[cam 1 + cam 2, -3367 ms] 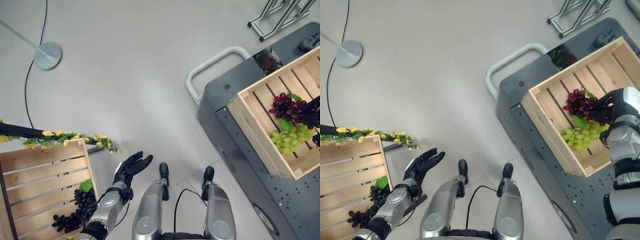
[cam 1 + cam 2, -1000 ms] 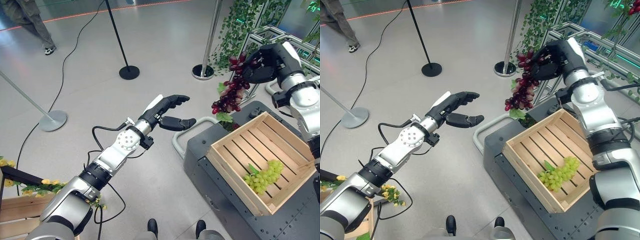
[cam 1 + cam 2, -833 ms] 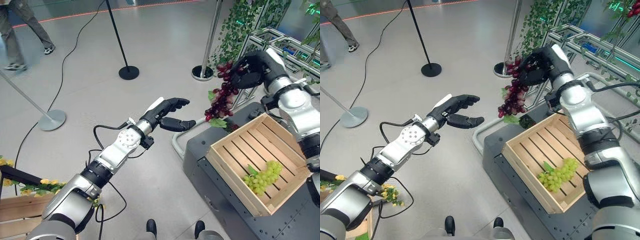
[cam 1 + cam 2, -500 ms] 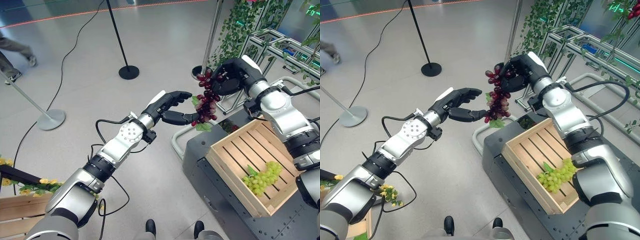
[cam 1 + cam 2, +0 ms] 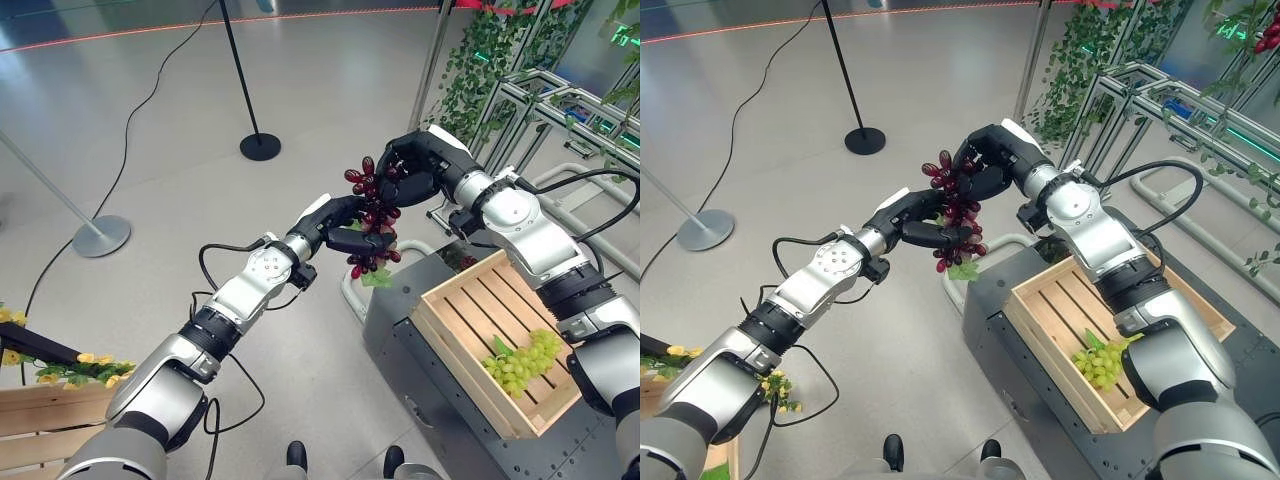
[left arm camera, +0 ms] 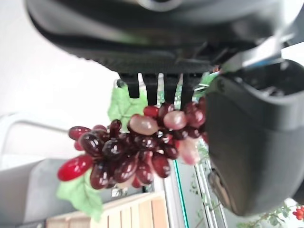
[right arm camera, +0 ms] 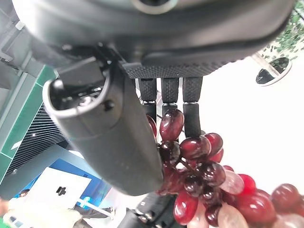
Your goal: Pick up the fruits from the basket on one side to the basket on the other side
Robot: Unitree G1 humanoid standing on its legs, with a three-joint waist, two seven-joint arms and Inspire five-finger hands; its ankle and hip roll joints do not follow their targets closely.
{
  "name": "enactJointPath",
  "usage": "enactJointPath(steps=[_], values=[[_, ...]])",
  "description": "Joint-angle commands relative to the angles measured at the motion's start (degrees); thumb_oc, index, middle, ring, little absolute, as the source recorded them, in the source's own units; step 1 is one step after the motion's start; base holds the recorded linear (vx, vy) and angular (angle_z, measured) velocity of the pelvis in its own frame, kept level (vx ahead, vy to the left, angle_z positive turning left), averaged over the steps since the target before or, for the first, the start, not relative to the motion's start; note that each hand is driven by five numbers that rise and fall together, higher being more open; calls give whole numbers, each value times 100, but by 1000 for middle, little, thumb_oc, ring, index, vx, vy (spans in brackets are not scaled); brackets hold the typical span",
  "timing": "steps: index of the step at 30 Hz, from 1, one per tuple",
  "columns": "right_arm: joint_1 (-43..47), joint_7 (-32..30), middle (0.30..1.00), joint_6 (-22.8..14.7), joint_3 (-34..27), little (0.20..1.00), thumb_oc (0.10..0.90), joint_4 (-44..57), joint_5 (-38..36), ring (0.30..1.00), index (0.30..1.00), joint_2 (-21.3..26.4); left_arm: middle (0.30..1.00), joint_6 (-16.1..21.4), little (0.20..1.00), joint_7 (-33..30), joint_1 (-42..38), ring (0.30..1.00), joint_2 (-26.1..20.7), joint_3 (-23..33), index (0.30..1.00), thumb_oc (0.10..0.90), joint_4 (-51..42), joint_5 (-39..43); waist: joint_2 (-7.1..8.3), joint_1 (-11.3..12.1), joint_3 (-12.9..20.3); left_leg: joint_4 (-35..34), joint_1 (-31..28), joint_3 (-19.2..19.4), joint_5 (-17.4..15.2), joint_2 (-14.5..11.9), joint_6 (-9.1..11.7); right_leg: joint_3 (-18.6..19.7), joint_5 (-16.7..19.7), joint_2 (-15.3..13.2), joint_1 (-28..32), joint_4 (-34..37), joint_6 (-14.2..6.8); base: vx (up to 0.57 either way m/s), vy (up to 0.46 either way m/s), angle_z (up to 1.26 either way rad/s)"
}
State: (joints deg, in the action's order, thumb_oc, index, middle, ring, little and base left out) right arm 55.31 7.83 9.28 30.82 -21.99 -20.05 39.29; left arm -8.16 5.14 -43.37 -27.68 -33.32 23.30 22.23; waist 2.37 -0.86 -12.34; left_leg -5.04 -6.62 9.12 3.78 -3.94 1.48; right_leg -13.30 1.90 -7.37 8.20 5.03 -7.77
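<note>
A bunch of red grapes (image 5: 373, 222) with a green leaf hangs in the air, left of the grey cart. My right hand (image 5: 412, 172) is shut on the bunch's top, seen close in the right wrist view (image 7: 190, 156). My left hand (image 5: 333, 222) reaches in from the left, its fingers above and its thumb below the bunch's side, still fairly straight; the left wrist view shows the red grapes (image 6: 133, 152) between them. A green grape bunch (image 5: 520, 360) lies in the wooden crate (image 5: 455, 325) on the cart.
The grey cart (image 5: 400, 340) has a white handle at its left end. Another wooden crate (image 5: 40, 430) edged with yellow flowers sits at the lower left. Two post bases (image 5: 260, 147) (image 5: 100, 236) stand on the floor. A metal frame with green vines (image 5: 500, 80) stands behind.
My right hand has carried the red grapes leftward, away from the crate, until they hang between my left hand's fingers and thumb. A person at the far left has walked out of view.
</note>
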Motion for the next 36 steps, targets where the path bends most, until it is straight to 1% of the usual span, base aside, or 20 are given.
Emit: enactJointPath(steps=[1, 3, 9, 13, 19, 20, 24, 26, 27, 28, 32, 36], values=[[1355, -275, 300, -435, 147, 300, 400, 87, 70, 300, 300, -263, 900, 171, 900, 206, -568, 900, 365, -247, 900, 800, 587, 64, 45, 49, 1115, 4, -122, -62, -285, -299, 359, 232, 48, -70, -15, -3, 35, 0, 0, 0], [1432, -298, 300, -435, 174, 300, 400, 157, 66, 300, 300, -314, 900, 88, 900, 260, -493, 900, 447, -278, 900, 800, 762, 42, 46, 45, 1112, 4, -128, -68, -288, -294, 353, 254, 49, -71, -22, -3, 31, 0, 0, 0], [1544, -334, 300, -398, 178, 300, 400, 261, -1, 300, 300, -389, 900, 6, 900, 260, -369, 900, 586, -256, 900, 800, 1123, -123, 56, 31, 1116, 4, -149, -63, -289, -297, 353, 284, 45, -71, -17, -3, 23, 0, 0, 0], [1570, -327, 300, -317, 178, 300, 400, 319, -51, 300, 300, -458, 900, 97, 900, 129, -359, 900, 662, -198, 900, 800, 1383, -241, 65, 22, 1117, 4, -153, -65, -285, -298, 358, 302, 45, -73, -18, -3, 20, 0, 0, 0], [1498, -269, 300, -220, 157, 300, 400, 391, 1, 300, 300, -605, 900, 122, 900, -170, -379, 900, 816, -77, 900, 800, 1565, -350, 79, 20, 1099, 4, -157, -84, -274, -307, 363, 322, 46, -75, -3, -3, 28, 0, 0, 0], [1482, -256, 300, -191, 158, 300, 400, 404, -2, 300, 300, -633, 900, 261, 900, -314, -381, 900, 839, -52, 900, 800, 1606, -349, 85, 21, 1098, 4, -160, -88, -271, -308, 366, 326, 48, -76, -1, -3, 29, 0, 0, 0], [1446, -232, 300, -145, 119, 300, 400, 449, 63, 300, 300, -728, 900, 535, 900, -606, -420, 900, 926, 49, 900, 800, 1653, -319, 98, 20, 1089, 4, -163, -93, -273, -312, 367, 318, 46, -77, 8, -3, 38, 0, 0, 0], [1417, -227, 300, -126, 90, 300, 400, 496, 68, 300, 300, -752, 900, 824, 900, -705, -400, 900, 979, 115, 900, 800, 1648, -212, 113, 20, 1082, 4, -166, -105, -279, -314, 369, 321, 41, -76, 12, -3, 38, 0, 0, 0], [1397, -219, 300, -106, 63, 300, 400, 525, 89, 300, 300, -770, 542, 941, 542, -701, -375, 542, 994, 169, 542, 562, 1596, -143, 118, 23, 1081, 4, -168, -103, -281, -319, 368, 321, 36, -77, 15, -3, 42, 0, 0, 0], [1392, -213, 300, -70, 45, 300, 400, 553, 75, 300, 300, -782, 300, 1050, 300, -745, -361, 300, 1001, 195, 300, 400, 1568, -95, 124, 22, 1078, 4, -171, -103, -281, -320, 370, 326, 39, -78, 17, -3, 41, 0, 0, 0], [1333, -209, 300, -41, -11, 300, 400, 603, -4, 300, 300, -790, 300, 1229, 300, -950, -254, 300, 1076, 278, 300, 400, 1411, -90, 146, 27, 1068, 4, -164, -102, -279, -330, 376, 321, 46, -82, 11, -3, 46, 0, 0, 0], [1290, -167, 300, -4, -58, 300, 400, 633, -27, 300, 300, -801, 300, 1330, 300, -1002, -204, 300, 1121, 301, 300, 400, 1391, -108, 153, 23, 1065, 4, -166, -97, -275, -331, 379, 312, 47, -88, 16, -3, 48, 0, 0, 0]])
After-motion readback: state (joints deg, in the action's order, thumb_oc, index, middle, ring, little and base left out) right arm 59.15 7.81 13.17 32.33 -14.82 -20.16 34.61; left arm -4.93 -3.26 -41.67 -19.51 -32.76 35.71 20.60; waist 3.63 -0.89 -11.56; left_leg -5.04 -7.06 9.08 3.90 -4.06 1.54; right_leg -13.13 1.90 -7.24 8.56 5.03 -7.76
